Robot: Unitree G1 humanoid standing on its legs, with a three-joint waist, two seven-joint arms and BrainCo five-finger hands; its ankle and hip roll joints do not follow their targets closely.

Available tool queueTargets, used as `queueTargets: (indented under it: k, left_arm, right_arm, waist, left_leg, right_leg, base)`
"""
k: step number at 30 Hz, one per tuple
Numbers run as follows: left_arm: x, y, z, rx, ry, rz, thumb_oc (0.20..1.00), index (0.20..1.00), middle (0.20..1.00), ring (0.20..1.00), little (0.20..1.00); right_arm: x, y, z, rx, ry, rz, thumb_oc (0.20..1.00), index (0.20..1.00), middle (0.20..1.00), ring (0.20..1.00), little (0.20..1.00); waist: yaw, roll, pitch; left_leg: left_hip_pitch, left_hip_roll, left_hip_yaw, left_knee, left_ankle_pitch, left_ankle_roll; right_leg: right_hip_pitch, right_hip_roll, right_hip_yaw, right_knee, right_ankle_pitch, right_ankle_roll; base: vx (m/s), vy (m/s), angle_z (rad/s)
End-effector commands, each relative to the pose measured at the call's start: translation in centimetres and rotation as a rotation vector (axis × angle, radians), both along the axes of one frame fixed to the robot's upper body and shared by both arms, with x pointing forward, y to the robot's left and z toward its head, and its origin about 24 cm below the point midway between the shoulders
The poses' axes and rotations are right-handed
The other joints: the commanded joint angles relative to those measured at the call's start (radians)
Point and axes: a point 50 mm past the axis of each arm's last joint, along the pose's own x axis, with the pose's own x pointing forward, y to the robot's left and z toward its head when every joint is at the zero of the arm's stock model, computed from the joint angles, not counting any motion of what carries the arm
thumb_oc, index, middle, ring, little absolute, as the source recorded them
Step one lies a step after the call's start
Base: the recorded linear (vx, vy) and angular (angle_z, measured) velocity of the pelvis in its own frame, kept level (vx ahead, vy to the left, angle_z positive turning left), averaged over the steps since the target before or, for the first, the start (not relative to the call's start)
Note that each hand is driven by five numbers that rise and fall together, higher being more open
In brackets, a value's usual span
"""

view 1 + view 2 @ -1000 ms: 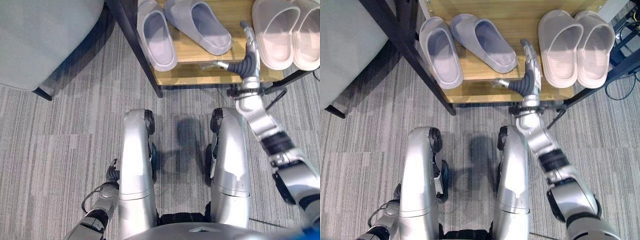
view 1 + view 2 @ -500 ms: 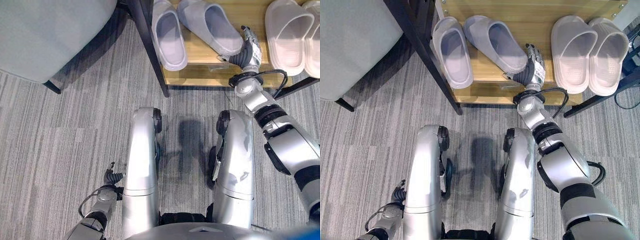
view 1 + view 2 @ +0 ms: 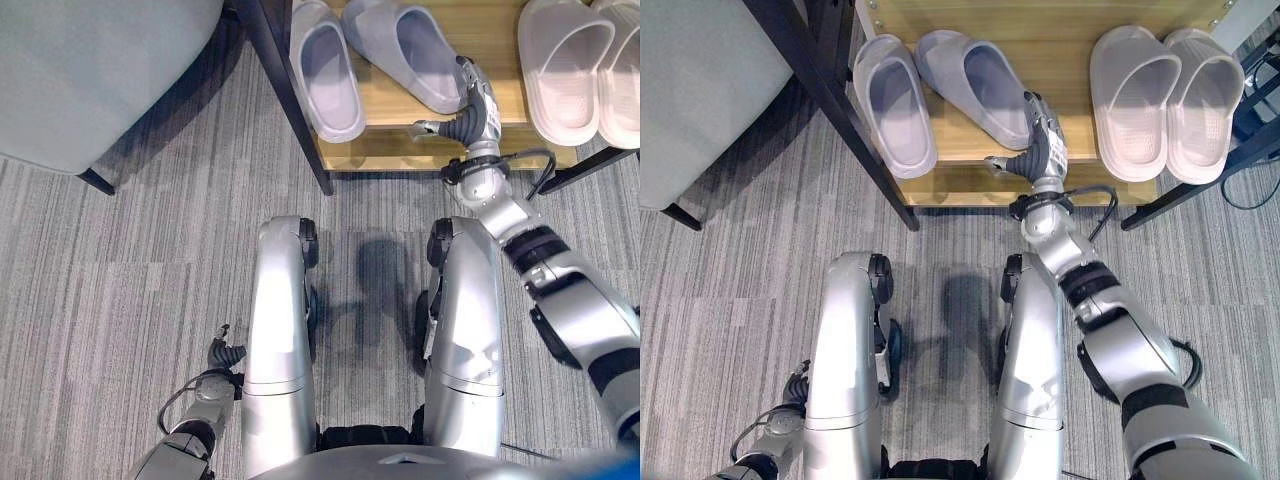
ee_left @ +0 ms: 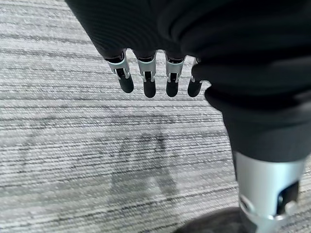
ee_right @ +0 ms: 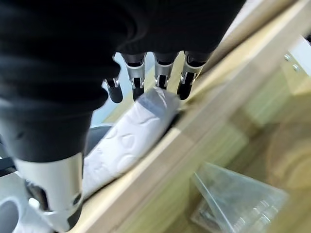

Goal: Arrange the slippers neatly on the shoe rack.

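Two grey slippers lie on the left of the wooden shoe rack (image 3: 380, 152). One grey slipper (image 3: 325, 70) lies straight; the other grey slipper (image 3: 410, 50) is angled, its heel toward the rack's front. My right hand (image 3: 470, 108) is open, with straight fingers (image 5: 160, 80) touching the heel edge of the angled slipper (image 5: 131, 141). A pale pink pair (image 3: 1165, 90) lies side by side on the right of the shelf. Open too, my left hand (image 3: 222, 355) hangs low at my side over the carpet, fingers (image 4: 149, 85) straight.
A grey upholstered seat (image 3: 90, 70) stands at the upper left, next to the rack's dark post (image 3: 285, 95). A small clear plastic bag (image 5: 238, 204) lies on wood below the shelf edge. Striped grey carpet (image 3: 130, 260) covers the floor.
The camera has shifted. My right hand has moved left from the gap between the two pairs to the heel of the angled grey slipper. The left hand hangs as before.
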Motion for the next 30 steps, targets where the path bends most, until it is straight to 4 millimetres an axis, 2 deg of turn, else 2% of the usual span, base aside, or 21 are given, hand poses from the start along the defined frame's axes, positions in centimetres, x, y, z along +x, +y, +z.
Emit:
queueTargets:
  k: [1,5,12,18,30]
  left_arm:
    - [-1.5,-0.1,-0.7,0.012,0.04,-0.009,1.0,1.0,1.0,1.0,1.0]
    - [-1.6,-0.2,-0.8,0.007,0.044,-0.009,1.0,1.0,1.0,1.0,1.0]
    - [-1.8,-0.2,-0.8,0.003,0.044,-0.003,1.0,1.0,1.0,1.0,1.0]
    - [-2.0,-0.2,-0.9,-0.005,0.051,0.008,1.0,1.0,1.0,1.0,1.0]
    - [-1.9,-0.6,-1.1,-0.002,0.062,-0.004,1.0,1.0,1.0,1.0,1.0]
  right_arm:
    - [-0.6,0.0,3.6,-0.036,-0.141,0.051,1.0,1.0,1.0,1.0,1.0]
    - [-1.4,0.3,3.1,-0.041,-0.149,0.086,1.0,1.0,1.0,1.0,1.0]
    - [-2.6,2.3,2.8,-0.055,-0.17,0.191,1.0,1.0,1.0,1.0,1.0]
    - [-4.6,4.0,2.7,-0.059,-0.211,0.296,1.0,1.0,1.0,1.0,1.0]
    - [-6.4,6.8,1.5,-0.023,-0.189,0.439,1.0,1.0,1.0,1.0,1.0]
  waist:
    - [0.057,0.011,-0.038]
    - [0.053,0.01,-0.038]
    - [0.049,0.007,-0.037]
    - [0.047,0.003,-0.037]
    - [0.044,-0.002,-0.037]
  left_leg:
    - [0.015,-0.044,-0.048,0.014,-0.034,0.058]
    - [0.015,-0.043,-0.046,0.012,-0.032,0.059]
    - [0.015,-0.042,-0.046,0.013,-0.032,0.06]
    - [0.015,-0.043,-0.044,0.008,-0.029,0.059]
    - [0.015,-0.043,-0.035,0.009,-0.027,0.058]
  right_leg:
    - [0.057,0.029,0.134,0.014,0.212,-0.04]
    - [0.054,0.03,0.133,0.013,0.214,-0.039]
    - [0.055,0.033,0.137,0.011,0.215,-0.04]
    - [0.058,0.035,0.136,0.008,0.22,-0.038]
    - [0.058,0.041,0.136,0.014,0.22,-0.039]
  base:
    - [0.0,0.0,0.0]
    - [0.0,0.0,0.0]
    - [0.0,0.0,0.0]
    - [0.0,0.0,0.0]
    - [0.0,0.0,0.0]
